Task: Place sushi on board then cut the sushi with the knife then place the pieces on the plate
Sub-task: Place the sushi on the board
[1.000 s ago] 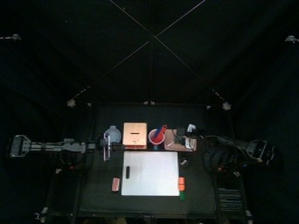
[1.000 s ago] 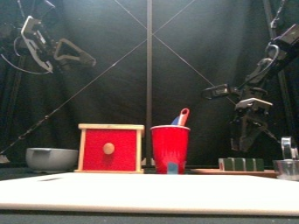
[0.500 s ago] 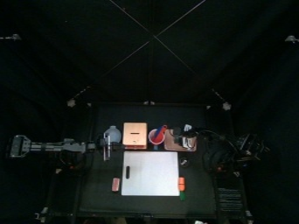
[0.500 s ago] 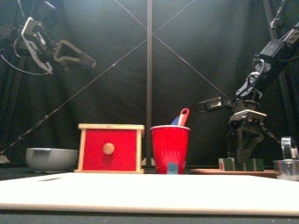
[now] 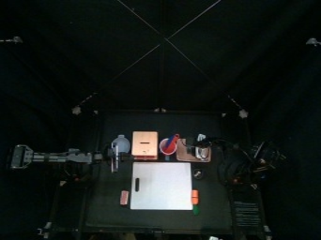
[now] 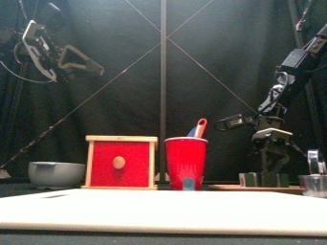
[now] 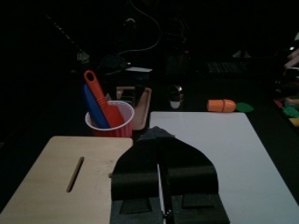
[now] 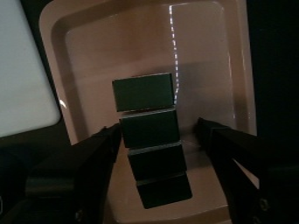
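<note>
The right gripper [image 8: 158, 129] holds its jaws spread over the sushi [image 8: 152, 144], and on each side of the roll a narrow strip of tray [image 8: 216, 52] floor is free up to the wall. The cup [image 6: 186, 161] with the knife [image 6: 198, 127] stands just beside the tray and blocks that side, with the box [image 6: 120, 163] just beyond. The board [image 5: 163, 186] is bare and open from above

Glossy pink plastic tray [image 8: 82, 52] at the far right, with a streak of light on its smooth floor. The dark sushi roll [image 8: 149, 131] blocks look smooth and faintly shiny. Pale bare-wood box [image 6: 121, 153] with a painted red front. Shiny red plastic cup [image 6: 186, 158]. Smooth, matt white board [image 6: 153, 212].
</note>
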